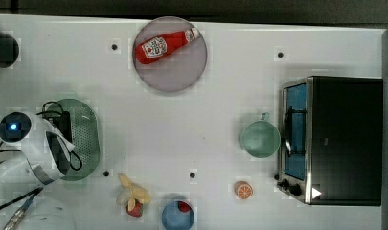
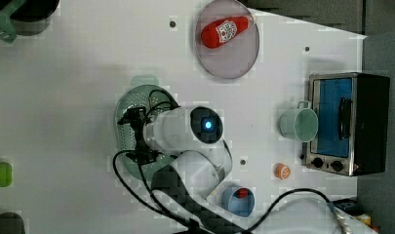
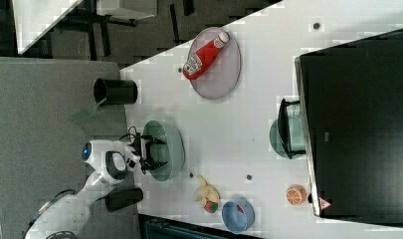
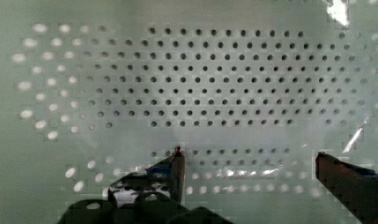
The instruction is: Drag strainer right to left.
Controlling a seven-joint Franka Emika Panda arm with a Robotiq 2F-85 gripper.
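Top view: a pale green oval plastic strainer [image 1: 88,136] with a dotted perforated bottom lies on a white table [image 1: 182,124], near the top view's left edge. The white robot arm [image 1: 33,143] covers its left half. Toward the top edge sits a round greyish-pink plate [image 1: 182,76] carrying a red ketchup bottle [image 1: 165,44] on its side. A round pale green cup [image 1: 260,138] with a small handle stands just beside a black and silver toaster oven [image 1: 335,139] at the top view's right. Along the bottom edge are an orange half [image 1: 244,190], a blue bowl [image 1: 175,216] and a small pile of toy fruit [image 1: 133,195].

Left view: the strainer [image 2: 131,97] is left of the table's centre, with the arm's wrist and black cables above it. The plate [image 2: 234,63] and cup [image 2: 298,125] lie well apart from it, toward the left view's right.

Right view: the gripper [image 3: 156,153] reaches into the strainer [image 3: 173,144], its black fingers spread apart over the basin. A black cylinder [image 3: 115,91] stands at the table's far corner.

Wrist view: the strainer's perforated bottom [image 4: 214,79] is close below the camera. Two dark fingertips [image 4: 178,163] stand wide apart, pinching nothing, with the gripper [image 4: 247,161] low inside the basin.
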